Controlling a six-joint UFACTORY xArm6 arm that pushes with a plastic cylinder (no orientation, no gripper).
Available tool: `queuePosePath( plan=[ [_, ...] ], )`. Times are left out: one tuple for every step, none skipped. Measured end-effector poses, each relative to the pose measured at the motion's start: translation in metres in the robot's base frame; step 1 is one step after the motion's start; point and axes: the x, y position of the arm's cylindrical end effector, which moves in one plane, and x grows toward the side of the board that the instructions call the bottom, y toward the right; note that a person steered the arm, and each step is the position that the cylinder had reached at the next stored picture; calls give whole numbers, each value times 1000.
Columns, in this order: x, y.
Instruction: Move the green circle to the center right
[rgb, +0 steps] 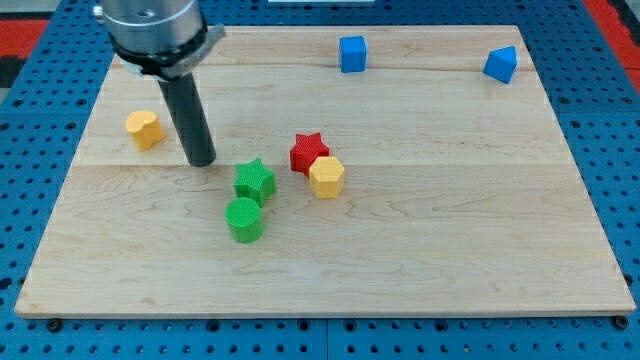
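green circle (244, 220) touches green star (255, 181); my tip (202, 160) up-left, apart; no hand shows

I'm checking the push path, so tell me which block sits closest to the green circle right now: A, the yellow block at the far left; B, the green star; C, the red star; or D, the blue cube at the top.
B: the green star sits right at the upper edge of the green circle, while my tip stands to the view's left of that star.

My tip (202, 160) rests on the board, rod upright.
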Motion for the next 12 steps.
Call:
queuePosePath(
  plan=[
    [33, -4],
    [74, 6],
    [91, 58],
    [92, 120],
    [90, 155],
    [79, 175],
    [54, 175],
    [35, 173],
    [18, 183],
    [-1, 181],
    [-13, 174],
    [-16, 151]
  ],
)
